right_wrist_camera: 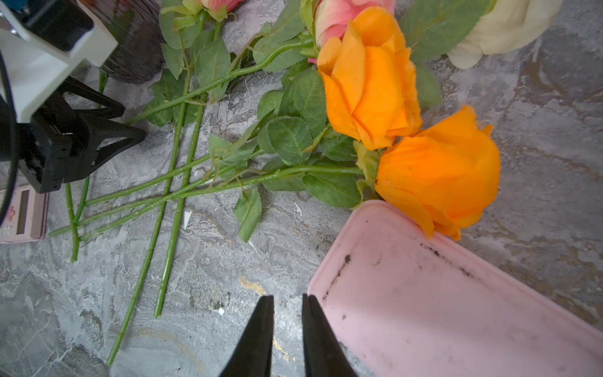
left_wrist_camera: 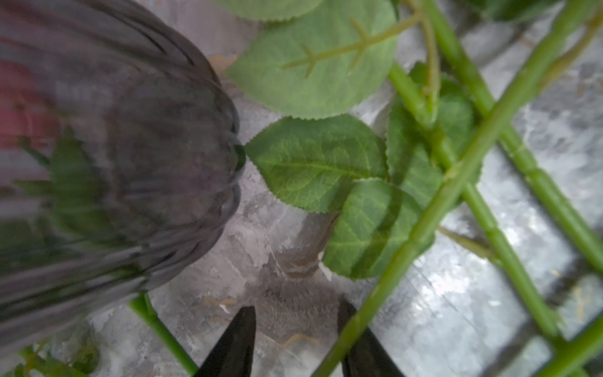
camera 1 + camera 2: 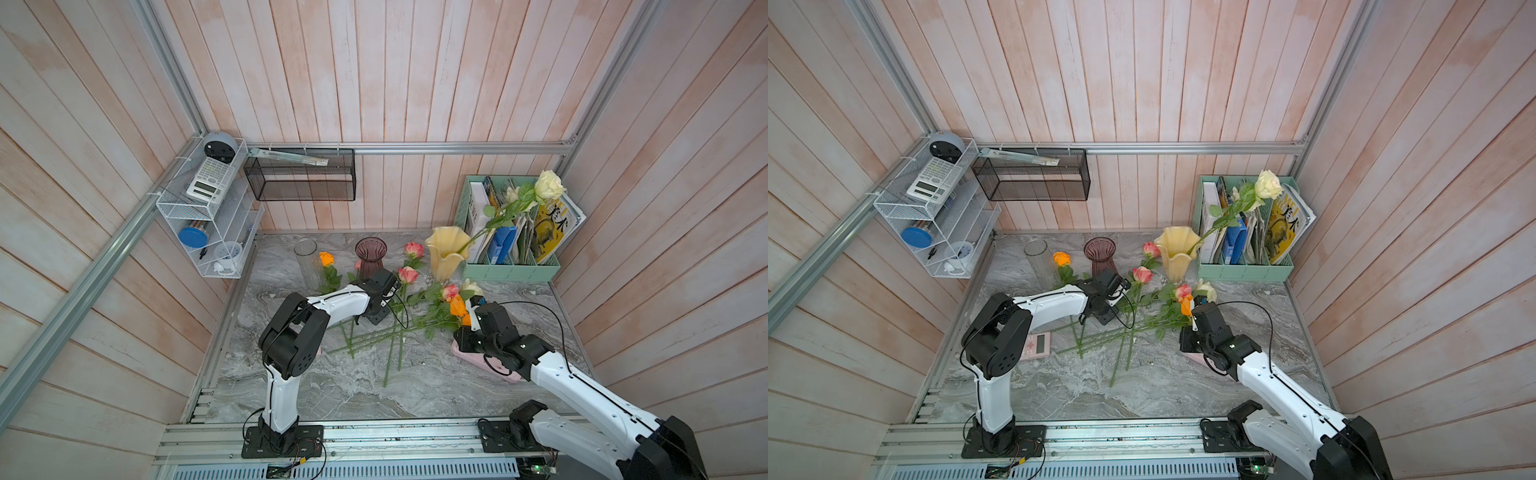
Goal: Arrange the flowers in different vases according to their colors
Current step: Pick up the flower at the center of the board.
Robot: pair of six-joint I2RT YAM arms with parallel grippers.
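Three vases stand at the back of the table: a clear cylinder [image 3: 306,262], a dark purple ribbed one [image 3: 370,255] and a pale yellow ruffled one [image 3: 446,251] holding a cream rose [image 3: 549,185]. Pink roses [image 3: 408,274], two orange roses [image 1: 368,75] and a cream one [image 3: 473,286] lie with crossed stems [image 1: 182,182]; another orange rose [image 3: 326,258] lies by the cylinder. My left gripper [image 2: 295,313] is low beside the purple vase [image 2: 114,156], open, with a green stem [image 2: 424,225] crossing one finger. My right gripper [image 1: 287,300] hangs by the orange roses, jaws narrowly apart and empty.
A pink lid [image 1: 456,310] lies under my right wrist. A pink calculator [image 3: 1038,345] sits by the left arm. A mint file holder [image 3: 511,266] stands at the back right, with a black mesh basket [image 3: 301,176] and a white wire shelf [image 3: 203,208] on the walls.
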